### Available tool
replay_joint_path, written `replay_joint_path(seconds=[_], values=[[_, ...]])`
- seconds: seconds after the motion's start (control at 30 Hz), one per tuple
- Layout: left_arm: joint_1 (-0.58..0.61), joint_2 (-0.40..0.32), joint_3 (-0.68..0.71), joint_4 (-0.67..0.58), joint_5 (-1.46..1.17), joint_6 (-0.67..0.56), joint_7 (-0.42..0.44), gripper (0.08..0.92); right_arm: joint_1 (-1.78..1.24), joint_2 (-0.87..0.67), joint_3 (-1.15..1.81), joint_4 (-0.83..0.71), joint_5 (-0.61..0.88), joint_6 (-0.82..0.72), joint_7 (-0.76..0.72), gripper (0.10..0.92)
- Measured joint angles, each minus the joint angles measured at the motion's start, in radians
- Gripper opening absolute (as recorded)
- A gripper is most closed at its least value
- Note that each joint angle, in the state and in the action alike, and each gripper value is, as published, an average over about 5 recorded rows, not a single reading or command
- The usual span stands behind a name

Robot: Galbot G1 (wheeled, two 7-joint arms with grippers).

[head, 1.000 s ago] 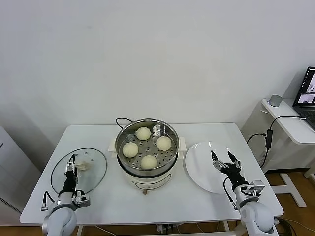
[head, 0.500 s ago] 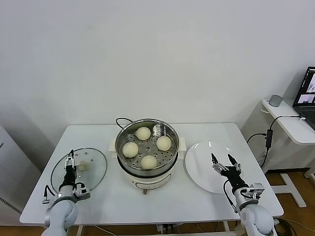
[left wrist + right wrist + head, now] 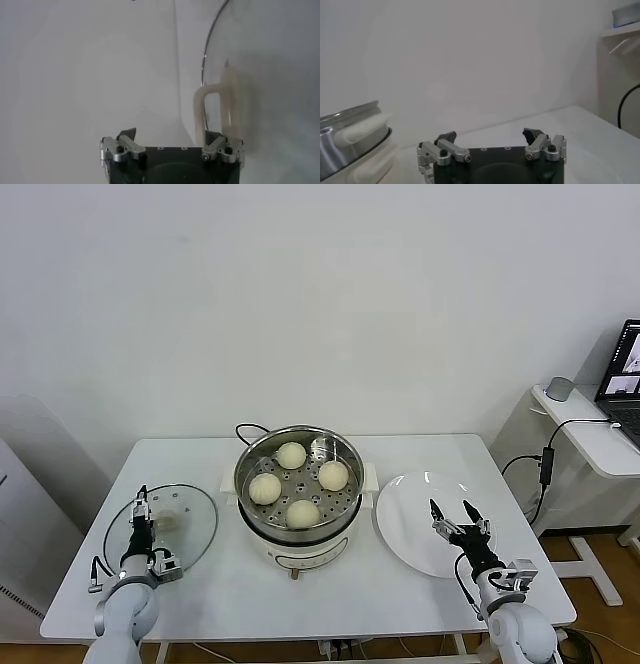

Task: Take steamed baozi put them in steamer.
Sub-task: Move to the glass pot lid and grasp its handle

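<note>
Several steamed baozi lie inside the steamer (image 3: 340,510), a shiny steel basket on a white cooker base at the table's middle. My right gripper (image 3: 452,510) is open and empty, low over the white plate (image 3: 405,504) to the steamer's right. In the right wrist view the gripper (image 3: 490,135) shows spread jaws and the steamer's edge (image 3: 350,135) beside it. My left gripper (image 3: 140,506) is open and empty, low over the near-left rim of the glass lid (image 3: 190,529). In the left wrist view the gripper (image 3: 171,135) faces the lid's pale handle (image 3: 215,107).
The plate is bare. A black cable (image 3: 245,429) runs behind the steamer. A side desk (image 3: 585,429) with a laptop and a hanging cable stands at the far right, off the table.
Both arms have barely moved. The left gripper shifted a little left over the lid. The baozi and steamer have not moved.
</note>
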Motion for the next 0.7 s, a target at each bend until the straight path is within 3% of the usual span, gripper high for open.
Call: replay_joint_path(seconds=[0.7], values=[[-0.037,0.002,0.001,0.046,-0.028,-0.018,-0.013,0.146,-0.007,0.0,0.0,-0.002,-0.002,0.011,-0.003,0.823]])
